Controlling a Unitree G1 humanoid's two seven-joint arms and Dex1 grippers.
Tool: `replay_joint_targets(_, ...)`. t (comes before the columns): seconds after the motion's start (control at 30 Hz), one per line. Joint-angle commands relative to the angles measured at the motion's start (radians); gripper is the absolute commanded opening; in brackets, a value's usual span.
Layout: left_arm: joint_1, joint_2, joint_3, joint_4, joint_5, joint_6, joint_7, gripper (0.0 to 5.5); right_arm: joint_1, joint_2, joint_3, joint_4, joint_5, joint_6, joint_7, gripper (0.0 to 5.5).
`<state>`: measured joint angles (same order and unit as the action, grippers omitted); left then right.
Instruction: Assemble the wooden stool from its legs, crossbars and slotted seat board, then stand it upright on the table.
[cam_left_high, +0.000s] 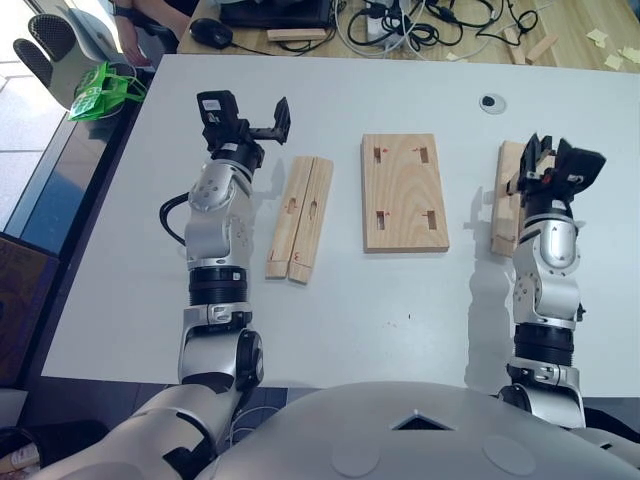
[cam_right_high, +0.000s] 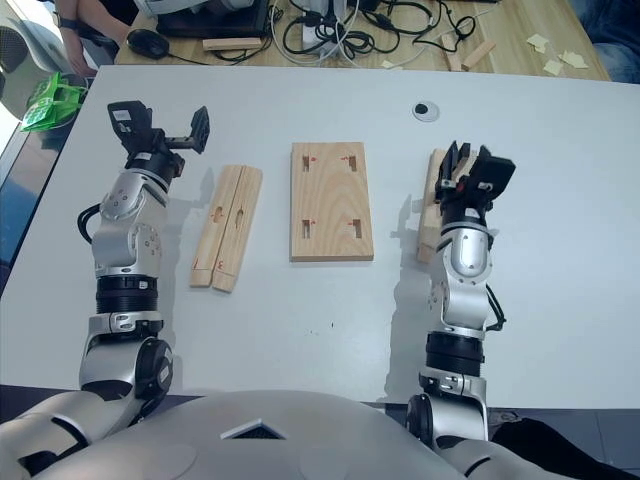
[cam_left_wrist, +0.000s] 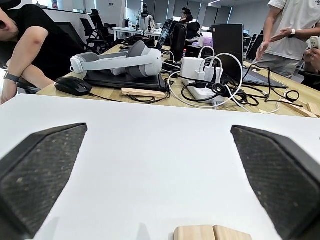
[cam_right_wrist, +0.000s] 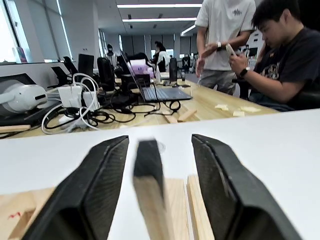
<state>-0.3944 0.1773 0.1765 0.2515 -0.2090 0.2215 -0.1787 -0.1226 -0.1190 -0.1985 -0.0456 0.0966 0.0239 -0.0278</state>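
Observation:
The slotted seat board (cam_left_high: 405, 192) lies flat in the middle of the white table (cam_left_high: 330, 300). Two long wooden legs (cam_left_high: 300, 218) lie side by side to its left. My left gripper (cam_left_high: 262, 125) hovers just beyond their far ends, open wide with nothing between its pads (cam_left_wrist: 40, 175); the leg ends (cam_left_wrist: 212, 233) show below it. More wooden pieces (cam_left_high: 503, 210) lie right of the board. My right gripper (cam_left_high: 543, 152) is over them, fingers (cam_right_wrist: 100, 190) apart, with a wooden stick (cam_right_wrist: 150, 200) rising between them and a gap on each side.
A small white round disc (cam_left_high: 490, 101) with a black spot sits on the table behind the right pieces. A wooden desk beyond the far edge holds a mouse (cam_left_high: 211, 32), cables (cam_left_high: 400, 25) and wood scraps (cam_left_high: 297, 35). A green object (cam_left_high: 100, 92) hangs off the table's left side.

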Motion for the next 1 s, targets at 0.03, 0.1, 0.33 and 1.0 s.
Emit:
replay_joint_targets(0.03,-0.017,-0.009,0.004,0.016,-0.005,-0.01,0.006,5.4,-0.152,-0.05,-0.021,-0.078,-0.021,0.042,-0.033,3.03)
replay_joint_targets(0.1,-0.019,-0.014,0.004,0.019,-0.006,-0.014,0.007,5.4,-0.253,-0.086,-0.03,-0.084,-0.024,0.085,-0.041,3.39)
replay_joint_targets(0.33,-0.019,-0.023,0.003,0.005,-0.013,-0.012,0.003,5.4,-0.347,-0.136,-0.04,0.068,0.03,0.538,-0.01,4.61)
replay_joint_targets(1.0,-0.022,-0.023,0.002,0.0,-0.015,-0.008,0.013,5.4,-0.317,-0.113,-0.04,0.251,0.011,0.329,-0.005,4.61)
